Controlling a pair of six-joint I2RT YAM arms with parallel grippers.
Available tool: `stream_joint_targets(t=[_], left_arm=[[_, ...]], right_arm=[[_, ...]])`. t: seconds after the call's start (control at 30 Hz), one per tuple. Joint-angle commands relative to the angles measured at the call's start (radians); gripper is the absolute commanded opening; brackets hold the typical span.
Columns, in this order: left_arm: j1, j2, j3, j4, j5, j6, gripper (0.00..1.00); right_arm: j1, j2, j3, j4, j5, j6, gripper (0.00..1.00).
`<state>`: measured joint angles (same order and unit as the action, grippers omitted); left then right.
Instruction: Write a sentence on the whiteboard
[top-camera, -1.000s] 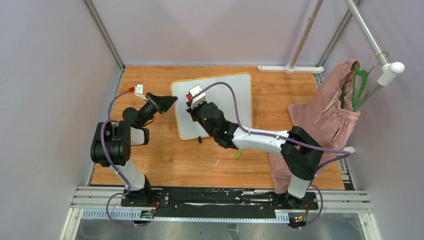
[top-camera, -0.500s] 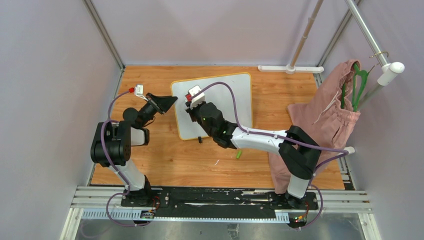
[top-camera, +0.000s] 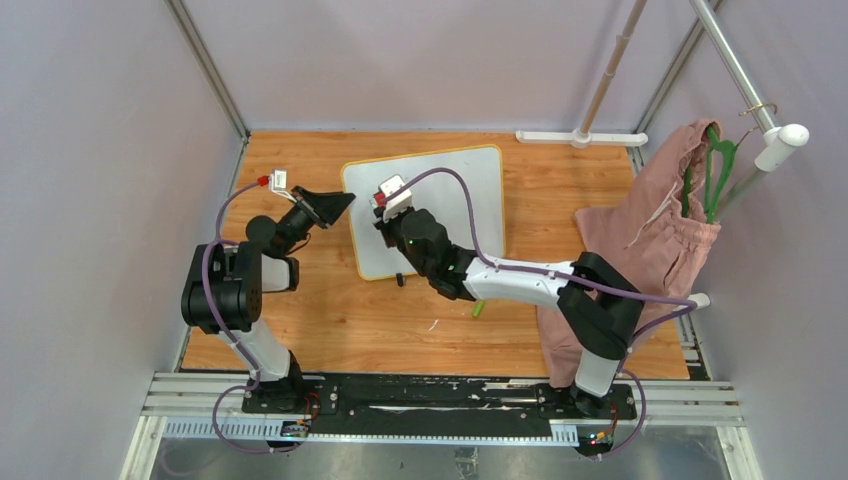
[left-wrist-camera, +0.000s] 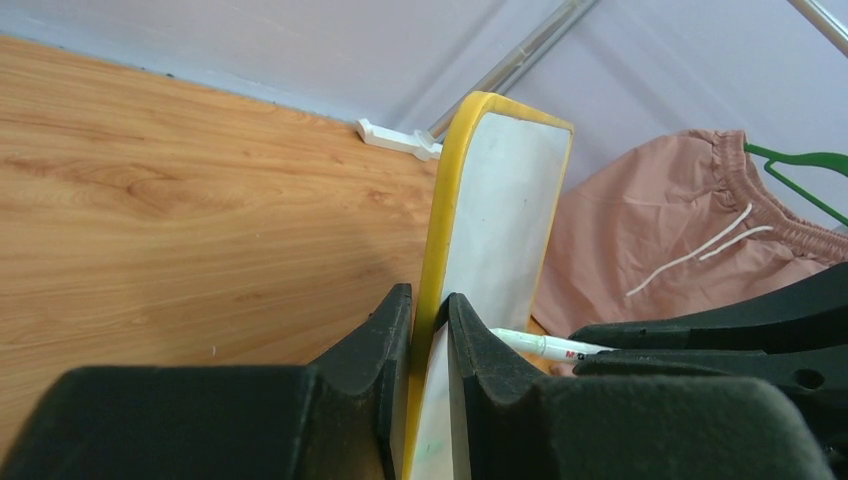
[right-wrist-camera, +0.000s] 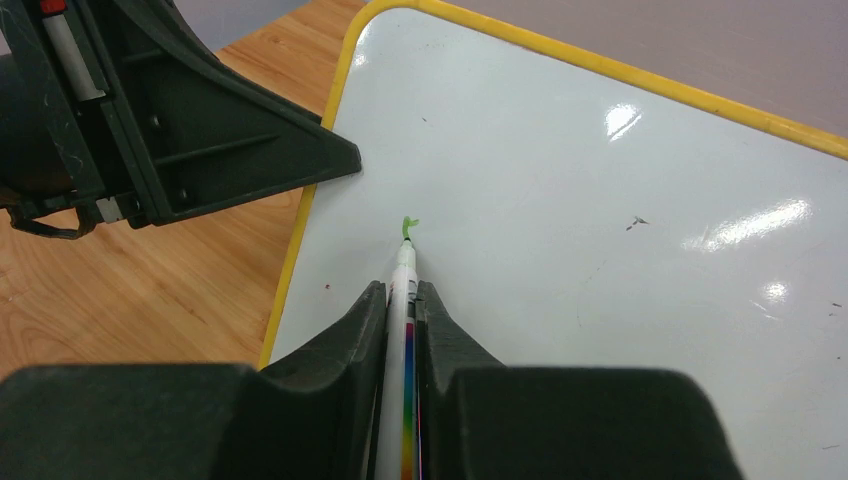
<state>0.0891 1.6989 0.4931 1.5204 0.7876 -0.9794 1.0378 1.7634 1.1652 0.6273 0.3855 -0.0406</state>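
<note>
From above, we see the whiteboard (top-camera: 470, 190) on the table (top-camera: 300, 310), wood showing around it, pink trousers (top-camera: 650, 240) well to the right. Left wrist: our left gripper (left-wrist-camera: 428, 305) clamps the board's yellow left rim. Right wrist: our right gripper (right-wrist-camera: 400, 295) pinches a marker (right-wrist-camera: 404, 262), its tip touching 1 green stroke (right-wrist-camera: 408, 227) near that rim.

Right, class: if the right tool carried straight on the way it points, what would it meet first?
The whiteboard. The right tool grips a marker whose tip sits at a small green mark on the white face, seemingly in contact, so any push forward presses into the board.
</note>
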Motion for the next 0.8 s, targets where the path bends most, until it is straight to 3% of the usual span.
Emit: stream_joint_targets(t=[0.0, 0.77], left_arm=[[-0.009, -0.006, -0.014, 0.039, 0.011, 0.015, 0.04], [-0.015, -0.008, -0.016, 0.038, 0.014, 0.016, 0.03]], right_arm=[[-0.016, -0.033, -0.049, 0.006, 0.043, 0.011, 0.00], [-0.034, -0.104, -0.046, 0.025, 0.013, 0.034, 0.00]])
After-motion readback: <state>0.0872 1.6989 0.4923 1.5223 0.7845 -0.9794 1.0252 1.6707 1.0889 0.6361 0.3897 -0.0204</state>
